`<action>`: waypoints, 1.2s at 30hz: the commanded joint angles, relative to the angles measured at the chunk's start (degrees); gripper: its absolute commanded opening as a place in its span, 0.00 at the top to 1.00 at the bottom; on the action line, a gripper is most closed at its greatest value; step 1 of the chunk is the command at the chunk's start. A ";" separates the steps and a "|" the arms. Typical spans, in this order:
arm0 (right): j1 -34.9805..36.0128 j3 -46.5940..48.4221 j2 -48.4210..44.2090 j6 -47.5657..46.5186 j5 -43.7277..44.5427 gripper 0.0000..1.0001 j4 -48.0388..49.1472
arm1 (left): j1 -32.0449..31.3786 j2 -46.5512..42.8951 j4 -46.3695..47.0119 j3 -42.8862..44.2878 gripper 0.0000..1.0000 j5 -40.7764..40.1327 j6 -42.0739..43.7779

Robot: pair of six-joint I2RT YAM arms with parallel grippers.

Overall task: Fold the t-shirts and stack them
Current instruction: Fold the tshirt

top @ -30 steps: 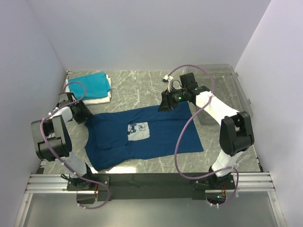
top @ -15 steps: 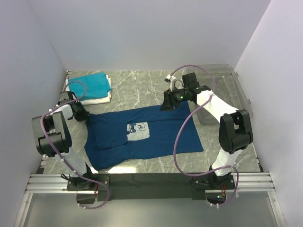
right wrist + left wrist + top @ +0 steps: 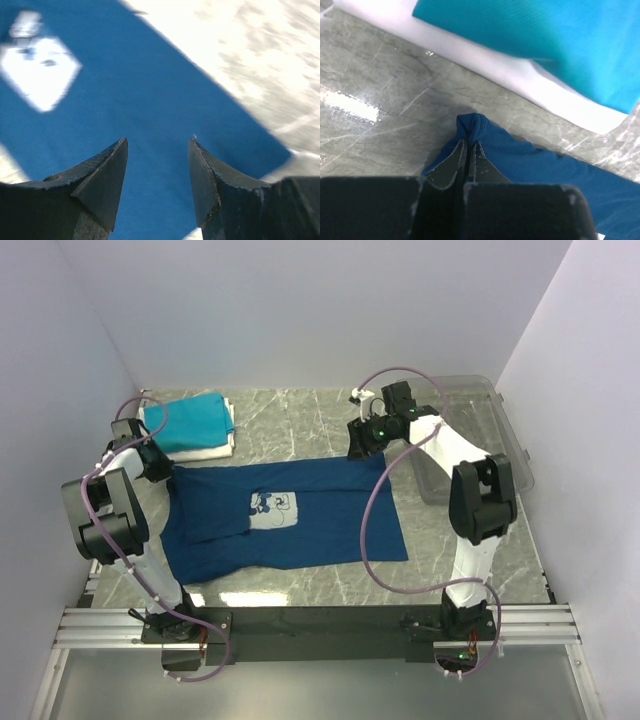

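Pinching bunched corner of navy t-shirt (image 3: pixel 520 160) — left end effector (image 3: pixel 468 145) was fully closed on cloth, at left of top view. Shirt lay spread flat mid-tabletop (image 3: pixel 300 425), pale print (image 3: pixel 272 508) up. Right end effector (image 3: pixel 157 142) hovered over shirt's upper right edge — jaws apart, gripping nothing. Folded teal tee (image 3: pixel 190 418) sat on white tee (image 3: pixel 210 450), upper left.

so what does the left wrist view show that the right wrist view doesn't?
Left wrist only: the left gripper shut on a bunched edge of the navy t-shirt, plus the folded teal t-shirt lying on the white t-shirt. Right wrist only: the right gripper open over the cloth, and the pale chest print. Both: the navy t-shirt and the marble table.
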 commanded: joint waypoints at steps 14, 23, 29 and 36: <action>-1.27 15.88 13.75 -8.63 26.75 0.38 -6.43 | 1.74 -1.38 2.40 -1.45 0.99 0.25 1.18; -1.27 17.63 16.91 -15.84 23.06 0.40 -11.52 | 2.62 -1.03 2.58 -1.89 0.99 0.96 1.09; -1.27 20.18 20.08 -18.48 23.85 0.40 -12.32 | 2.62 -0.77 2.76 -2.24 0.99 1.22 1.09; -1.27 25.54 23.60 -19.45 22.89 0.51 -14.87 | 2.62 -1.12 2.93 -2.41 0.99 1.40 1.35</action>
